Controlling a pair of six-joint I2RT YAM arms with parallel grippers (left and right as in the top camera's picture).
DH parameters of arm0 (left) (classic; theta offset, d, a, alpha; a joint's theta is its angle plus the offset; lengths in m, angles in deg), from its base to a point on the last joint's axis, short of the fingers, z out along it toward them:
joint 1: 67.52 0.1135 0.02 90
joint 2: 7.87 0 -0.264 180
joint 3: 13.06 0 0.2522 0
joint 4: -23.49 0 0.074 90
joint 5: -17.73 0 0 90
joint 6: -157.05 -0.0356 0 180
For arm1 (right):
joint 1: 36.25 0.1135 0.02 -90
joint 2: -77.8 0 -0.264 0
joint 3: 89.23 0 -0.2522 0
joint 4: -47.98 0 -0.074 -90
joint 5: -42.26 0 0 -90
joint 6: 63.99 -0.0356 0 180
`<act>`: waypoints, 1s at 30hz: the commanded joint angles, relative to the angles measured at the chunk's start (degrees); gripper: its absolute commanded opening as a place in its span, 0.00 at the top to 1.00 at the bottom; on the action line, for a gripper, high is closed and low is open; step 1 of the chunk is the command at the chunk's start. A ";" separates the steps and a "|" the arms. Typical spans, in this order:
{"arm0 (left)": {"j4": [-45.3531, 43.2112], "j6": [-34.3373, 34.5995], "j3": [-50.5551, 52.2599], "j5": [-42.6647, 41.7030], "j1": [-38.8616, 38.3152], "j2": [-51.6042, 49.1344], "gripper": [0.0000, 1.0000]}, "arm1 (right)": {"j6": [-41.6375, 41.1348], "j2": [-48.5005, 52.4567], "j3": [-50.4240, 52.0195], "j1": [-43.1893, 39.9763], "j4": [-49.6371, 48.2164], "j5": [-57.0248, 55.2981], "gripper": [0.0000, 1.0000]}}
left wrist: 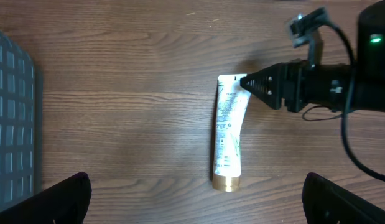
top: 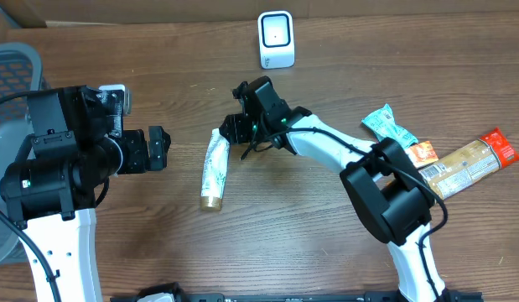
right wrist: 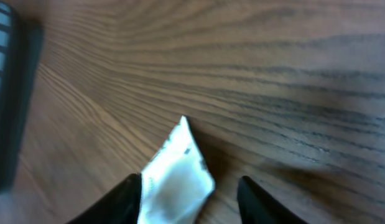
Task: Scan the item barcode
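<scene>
The item, a white tube with a gold cap (top: 214, 170), lies flat on the wooden table with its cap toward the front edge. The left wrist view shows it too (left wrist: 228, 134). Its print is too small for me to make out a barcode. My right gripper (top: 234, 127) is low at the tube's flat crimped end (right wrist: 176, 177). Its jaws straddle that end: the left finger (right wrist: 127, 199) touches it and a gap remains at the right finger. My left gripper (top: 163, 148) hovers wide open left of the tube, holding nothing. A white scanner (top: 276, 39) stands at the back.
Snack packets lie at the right: a green one (top: 390, 124), an orange one (top: 422, 153) and a long tan and red one (top: 473, 161). A grey plastic basket (top: 7, 75) sits at the left edge.
</scene>
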 commanded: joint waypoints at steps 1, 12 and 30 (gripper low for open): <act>-0.22 -0.63 -0.94 -0.63 0.28 -0.20 0.00 | -1.44 0.35 -0.98 -0.33 -0.85 -0.35 0.60; -0.22 -0.63 -0.94 -0.63 0.28 -0.20 0.00 | -6.60 -1.92 -1.01 -3.87 7.10 -0.76 0.96; -0.22 -0.63 -0.94 -0.63 0.28 -0.20 0.00 | 11.23 -9.20 -1.01 -10.56 54.18 -0.52 0.49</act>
